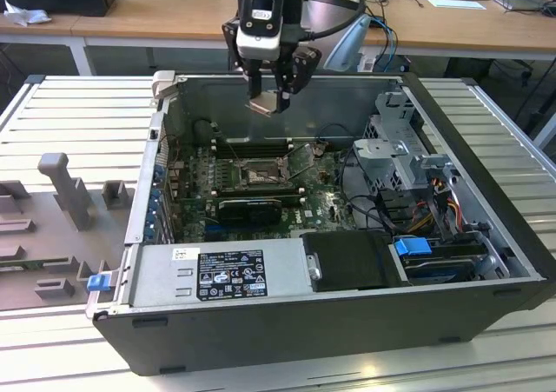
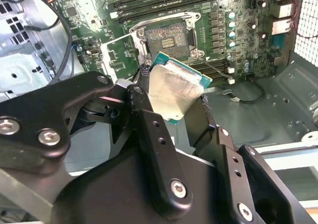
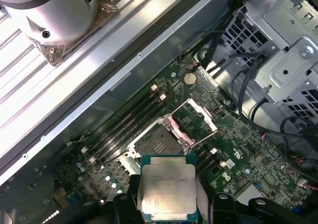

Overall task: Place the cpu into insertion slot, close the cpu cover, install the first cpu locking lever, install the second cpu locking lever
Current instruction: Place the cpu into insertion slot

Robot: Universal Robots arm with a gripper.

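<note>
My gripper (image 1: 270, 96) hangs above the open computer case, shut on the cpu (image 1: 266, 105), a small flat square chip with a pale silver top and green edge. Both wrist views show the cpu (image 2: 174, 91) (image 3: 166, 190) clamped between the black fingers (image 2: 149, 129). Below it on the green motherboard (image 1: 321, 196) lies the insertion slot (image 1: 257, 176) (image 2: 168, 36) (image 3: 158, 143), square with a dark centre and uncovered. The cpu cover (image 3: 194, 122) (image 2: 115, 60), a thin metal frame, stands swung up beside the slot. The chip is well above the slot, not touching it.
Long black memory slots (image 1: 252, 147) run behind the socket. A metal drive cage (image 1: 404, 149) with cables fills the case on the exterior view's right, a power supply (image 1: 217, 270) the near side. Grey fixtures (image 1: 65, 192) sit on the slatted table at the left.
</note>
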